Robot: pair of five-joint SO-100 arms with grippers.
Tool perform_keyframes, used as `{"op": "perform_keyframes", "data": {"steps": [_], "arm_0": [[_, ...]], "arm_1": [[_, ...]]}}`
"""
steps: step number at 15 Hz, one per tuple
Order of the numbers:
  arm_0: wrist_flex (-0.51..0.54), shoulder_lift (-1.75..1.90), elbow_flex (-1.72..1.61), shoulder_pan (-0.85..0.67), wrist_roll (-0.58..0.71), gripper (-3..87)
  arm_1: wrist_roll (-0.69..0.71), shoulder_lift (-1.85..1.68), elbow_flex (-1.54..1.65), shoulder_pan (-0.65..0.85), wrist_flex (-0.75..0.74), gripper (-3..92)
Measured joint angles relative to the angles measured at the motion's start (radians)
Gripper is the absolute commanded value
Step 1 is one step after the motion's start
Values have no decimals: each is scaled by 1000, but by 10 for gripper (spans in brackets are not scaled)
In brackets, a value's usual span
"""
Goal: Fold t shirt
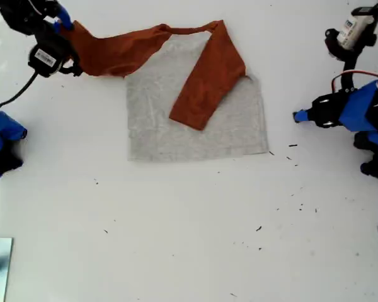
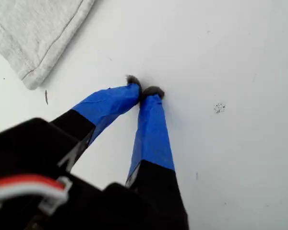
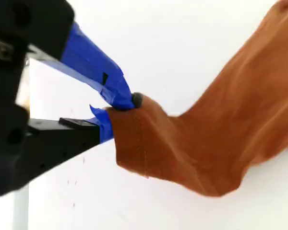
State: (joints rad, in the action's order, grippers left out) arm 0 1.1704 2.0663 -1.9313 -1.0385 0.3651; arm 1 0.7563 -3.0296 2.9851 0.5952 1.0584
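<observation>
White table point(image 1: 176, 239): my second hand point(image 3: 116, 111) pinches the t shirt point(image 1: 195, 119) sleeve; my first hand point(image 2: 145, 91), closed empty, nearby.

No text can be read anywhere. In the exterior view, a white label point(image 1: 45, 58) sits on the black motor housing at the upper left of the frame, with dark print too small to make out. Another white label point(image 1: 350, 27) sits on the motor housing at the upper right of that frame, its dark marks equally illegible. The t shirt point(image 1: 195, 119) lies with plain grey fabric up, no lettering showing.
</observation>
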Motion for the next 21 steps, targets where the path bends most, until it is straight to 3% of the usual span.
{"op": "perform_keyframes", "data": {"steps": [1,2,3,4,5,7,9,11,13,16,19,20,21], "arm_0": [[6,-49,138,140,-43,21],[12,-166,328,293,-43,290],[26,-360,588,445,15,280],[8,-541,850,575,112,120],[-28,-592,996,643,135,35],[58,-537,996,627,138,49],[54,-387,764,612,138,5],[-75,-81,347,569,141,-3],[-160,202,-127,506,66,-3],[-305,492,-746,554,-149,-3],[-342,666,-992,618,-288,-3],[-314,696,-982,617,-295,-3],[-244,678,-916,624,-295,49]], "arm_1": [[0,0,0,0,0,35],[0,0,0,0,0,35],[0,0,2,0,2,35],[-6,0,2,0,2,35],[-9,0,2,2,2,35],[-15,0,2,2,2,35],[-15,0,2,2,2,35],[-15,0,2,2,2,35],[-18,0,2,2,5,35],[-25,0,2,2,5,35],[-46,28,-2,2,5,34],[-63,95,-29,3,15,52],[-75,227,-137,-23,63,225]]}}
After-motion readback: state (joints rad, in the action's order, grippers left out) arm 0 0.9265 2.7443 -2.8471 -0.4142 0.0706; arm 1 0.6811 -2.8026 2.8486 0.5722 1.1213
